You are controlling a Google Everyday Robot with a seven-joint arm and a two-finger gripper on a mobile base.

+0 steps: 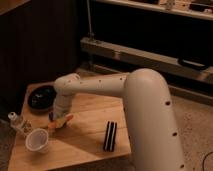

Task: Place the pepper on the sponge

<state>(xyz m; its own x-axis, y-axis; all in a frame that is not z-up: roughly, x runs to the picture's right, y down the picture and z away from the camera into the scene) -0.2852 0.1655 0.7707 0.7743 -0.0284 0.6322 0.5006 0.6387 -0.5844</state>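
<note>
My gripper [58,121] is low over the left part of the wooden table [92,107], at the end of the white arm that reaches in from the right. The orange pepper [64,120] shows at the gripper's tip, and the gripper is shut on it. Only a sliver of the blue sponge [50,116] shows at the gripper's left side. The gripper and pepper hide the rest of it. I cannot tell whether the pepper touches the sponge.
A round black dish [42,97] lies at the table's back left. A white cup [37,141] stands near the front left, with a small pale bottle [17,123] beside the left edge. A black ridged bar [110,135] lies front right.
</note>
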